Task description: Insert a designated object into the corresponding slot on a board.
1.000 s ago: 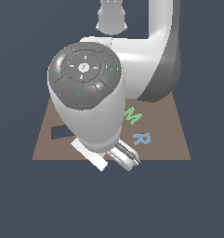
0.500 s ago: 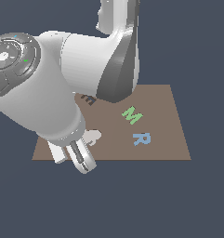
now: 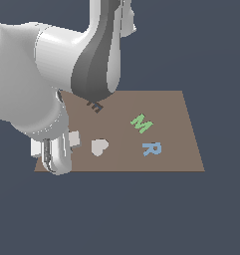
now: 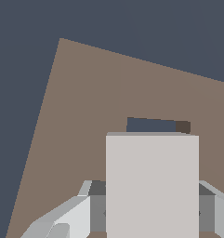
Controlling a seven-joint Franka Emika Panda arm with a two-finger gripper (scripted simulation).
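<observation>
Already the gripper [image 4: 150,209] clenched the small light grey rectangular block [image 4: 152,186] by its flat sides, poised over the flat brown square board [image 4: 85,107], its dark-rimmed rectangular slot [image 4: 153,125] at twelve o'clock. It looked rigid, light, slip-prone.

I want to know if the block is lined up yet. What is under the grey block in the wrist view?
Under the grey block lies the brown board, and a strip of the bluish slot peeks past the block's edge. The rest of the slot is covered, so alignment cannot be confirmed.
</observation>
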